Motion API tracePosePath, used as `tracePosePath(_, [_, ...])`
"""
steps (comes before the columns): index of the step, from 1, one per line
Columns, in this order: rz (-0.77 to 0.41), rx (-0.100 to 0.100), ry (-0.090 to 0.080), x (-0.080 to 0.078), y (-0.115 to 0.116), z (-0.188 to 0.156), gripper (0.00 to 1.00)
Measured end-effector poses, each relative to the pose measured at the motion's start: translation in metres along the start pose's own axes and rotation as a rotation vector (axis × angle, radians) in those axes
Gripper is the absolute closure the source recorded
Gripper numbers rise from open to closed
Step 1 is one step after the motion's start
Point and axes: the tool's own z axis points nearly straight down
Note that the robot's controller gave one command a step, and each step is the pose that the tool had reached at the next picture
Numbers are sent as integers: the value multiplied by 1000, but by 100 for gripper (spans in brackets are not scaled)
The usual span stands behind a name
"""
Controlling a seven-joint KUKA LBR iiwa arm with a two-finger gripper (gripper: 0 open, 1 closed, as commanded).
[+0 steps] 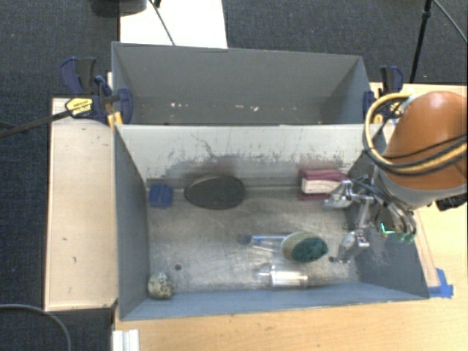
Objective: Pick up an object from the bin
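Note:
My gripper [346,222] hangs low at the right side of the bin, open, with its two metal fingers spread and nothing between them. Its upper finger [339,197] is just below a maroon and white box [322,183] that lies against the back wall. The lower finger [354,244] stands a little to the right of a dish brush with a dark green head [307,249] and a clear handle [265,241]. A clear tube [282,276] lies near the front wall, below the brush.
A dark grey oval disc [214,193] and a small blue block [159,195] lie at the back left. A speckled stone-like ball [161,287] sits in the front left corner. The arm's orange cover and cables overhang the right rim.

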Motion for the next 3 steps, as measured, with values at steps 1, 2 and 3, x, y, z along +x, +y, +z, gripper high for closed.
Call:
tracePosePath(1, [-228, 2, -16, -6, 58, 137, 0])
tracePosePath(2, [-232, 3, -17, -7, 57, 136, 100])
tracePosePath(3, [-196, 2, -15, 5, 65, -1, 100])
